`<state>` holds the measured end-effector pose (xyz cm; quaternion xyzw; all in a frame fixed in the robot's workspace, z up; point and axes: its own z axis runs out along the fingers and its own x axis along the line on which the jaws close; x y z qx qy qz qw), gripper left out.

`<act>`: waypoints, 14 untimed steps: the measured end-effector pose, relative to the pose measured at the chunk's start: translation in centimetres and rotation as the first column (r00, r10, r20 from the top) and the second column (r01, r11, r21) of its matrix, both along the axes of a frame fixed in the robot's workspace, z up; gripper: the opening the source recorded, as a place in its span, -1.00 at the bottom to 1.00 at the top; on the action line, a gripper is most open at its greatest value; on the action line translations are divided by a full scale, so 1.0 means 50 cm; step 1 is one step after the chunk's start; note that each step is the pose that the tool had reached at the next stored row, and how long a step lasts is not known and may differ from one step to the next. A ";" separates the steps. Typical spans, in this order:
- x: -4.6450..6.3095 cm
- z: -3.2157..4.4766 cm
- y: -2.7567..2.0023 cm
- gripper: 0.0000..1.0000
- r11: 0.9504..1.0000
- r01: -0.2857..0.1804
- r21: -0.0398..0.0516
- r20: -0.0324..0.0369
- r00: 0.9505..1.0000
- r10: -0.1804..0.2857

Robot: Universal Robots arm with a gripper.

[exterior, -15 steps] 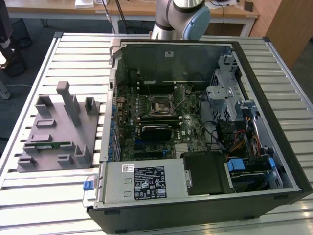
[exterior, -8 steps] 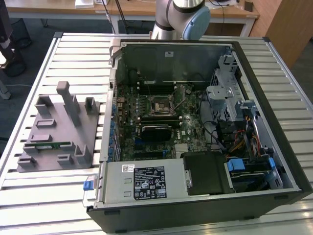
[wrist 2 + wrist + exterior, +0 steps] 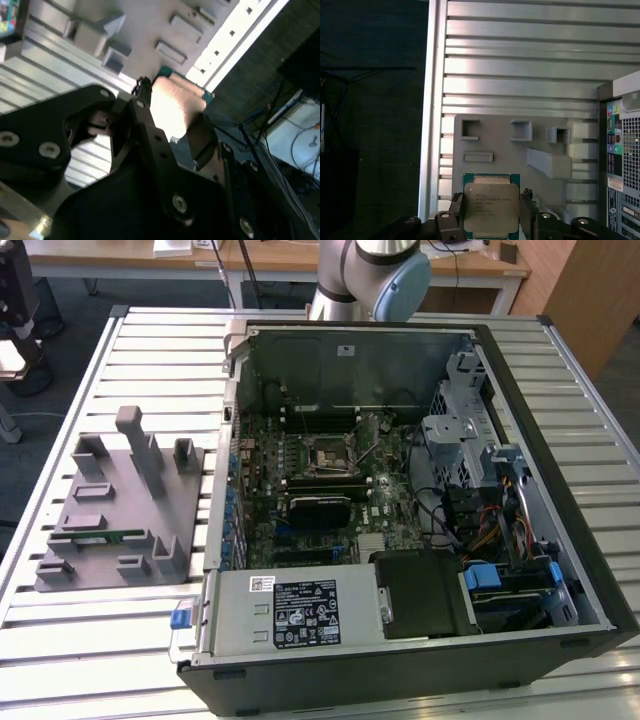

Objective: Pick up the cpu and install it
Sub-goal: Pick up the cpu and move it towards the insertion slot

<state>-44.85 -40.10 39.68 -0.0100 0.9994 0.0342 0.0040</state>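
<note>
the cpu has a smooth, pale silver metal top that shines a little, with a thin green edge. the gripper is black and dull, with small shiny screws. the tray looks like dull grey plastic. the table is ribbed silver metal, bright and shiny. the computer case has plain grey metal walls. the desk looks like pale wood.

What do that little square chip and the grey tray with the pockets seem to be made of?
The cpu has a pale, matte silvery top that looks like metal, set on a thin green board rim. The grey tray is dull and uniform with blocky moulded pockets, so probably plastic, though the look alone leaves that open.
</note>
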 end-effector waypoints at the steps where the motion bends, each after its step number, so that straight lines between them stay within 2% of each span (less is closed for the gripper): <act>1: 0.000 0.000 0.0000 0.06 1.000 0.000 0.000 0.000 1.000 0.000; 8: 0.003 0.000 -0.0001 0.06 1.000 0.000 0.000 0.000 1.000 0.000; 14: 0.028 0.000 0.0000 0.06 1.000 0.000 0.000 0.000 1.000 0.000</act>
